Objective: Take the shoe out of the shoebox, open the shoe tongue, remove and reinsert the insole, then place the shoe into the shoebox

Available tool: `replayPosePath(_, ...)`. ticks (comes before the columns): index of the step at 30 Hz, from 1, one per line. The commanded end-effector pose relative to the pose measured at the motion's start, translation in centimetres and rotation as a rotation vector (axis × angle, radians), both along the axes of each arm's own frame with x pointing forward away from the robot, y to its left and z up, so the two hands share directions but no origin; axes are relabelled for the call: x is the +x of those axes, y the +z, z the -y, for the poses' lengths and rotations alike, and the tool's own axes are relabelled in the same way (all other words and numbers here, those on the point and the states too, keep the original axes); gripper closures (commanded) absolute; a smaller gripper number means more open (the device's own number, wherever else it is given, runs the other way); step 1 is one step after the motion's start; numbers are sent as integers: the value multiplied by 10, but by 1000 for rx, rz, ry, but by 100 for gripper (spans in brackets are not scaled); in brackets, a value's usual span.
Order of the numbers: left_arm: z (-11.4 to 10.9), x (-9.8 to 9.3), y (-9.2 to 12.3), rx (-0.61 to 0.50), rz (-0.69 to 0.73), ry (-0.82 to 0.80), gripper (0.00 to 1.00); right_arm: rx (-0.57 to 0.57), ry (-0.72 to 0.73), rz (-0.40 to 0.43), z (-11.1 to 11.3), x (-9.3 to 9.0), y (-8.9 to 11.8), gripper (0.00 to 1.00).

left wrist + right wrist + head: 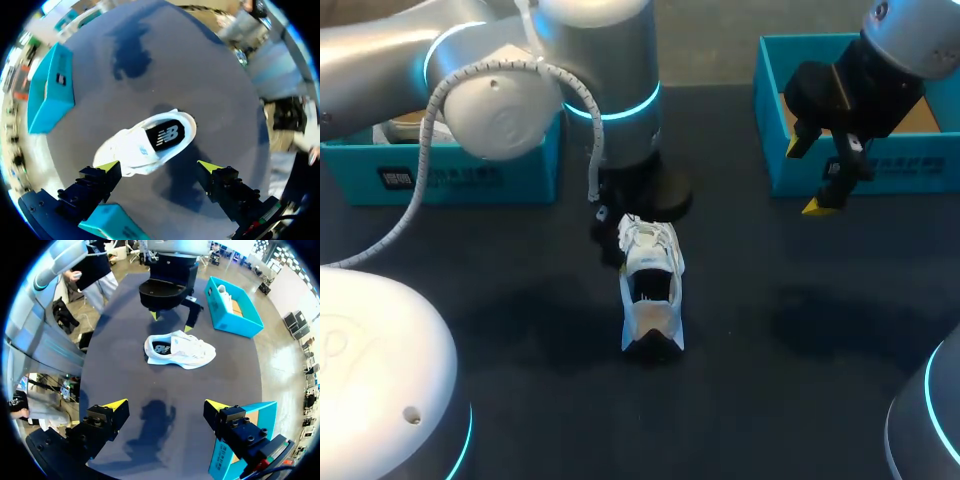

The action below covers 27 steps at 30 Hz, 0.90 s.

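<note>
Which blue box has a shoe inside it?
The box on the robot's left: a white shoe lies inside. The other box shows only brown cardboard.

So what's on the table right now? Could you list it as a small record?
shoe: white sneaker, upright on the dark table, outside both boxes
insole: dark insole, inside the sneaker
boxes: left teal cardboard shoebox; right teal cardboard shoebox
left gripper: open, just above the sneaker
right gripper: open, empty, by the right shoebox
</note>
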<state>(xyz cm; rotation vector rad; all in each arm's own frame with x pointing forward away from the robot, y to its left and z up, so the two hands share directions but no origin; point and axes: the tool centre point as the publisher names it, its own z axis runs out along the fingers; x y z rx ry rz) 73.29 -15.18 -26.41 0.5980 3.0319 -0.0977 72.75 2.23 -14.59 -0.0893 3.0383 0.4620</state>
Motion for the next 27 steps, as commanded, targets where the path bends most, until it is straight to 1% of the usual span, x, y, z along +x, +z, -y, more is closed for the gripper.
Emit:
replayPosePath(1, 1, -13, -9, 18, -2, 354, 0, -3, -1, -2, -1, 1, -1, 0)
replayPosePath(4, 4, -24, -15, 19, 13, 401, 0, -3, -1, -2, -1, 1, -1, 0)
replayPosePath(6, 6, -31, -16, 11, 43, 434, 0, -3, -1, -2, -1, 1, -1, 0)
replayPosePath(9, 5, -36, -18, -20, 14, 461, 0, -3, -1, -2, -1, 1, -1, 0)
replayPosePath(14, 5, -50, -28, -24, -16, 421, 0, -3, -1, -2, -1, 1, -1, 0)
replayPosePath(18, 7, -60, -41, -24, -32, 387, 0, -3, -1, -2, -1, 1, -1, 0)
replayPosePath(27, 16, -71, -63, -29, -48, 375, 0, -3, -1, -2, -1, 1, -1, 0)
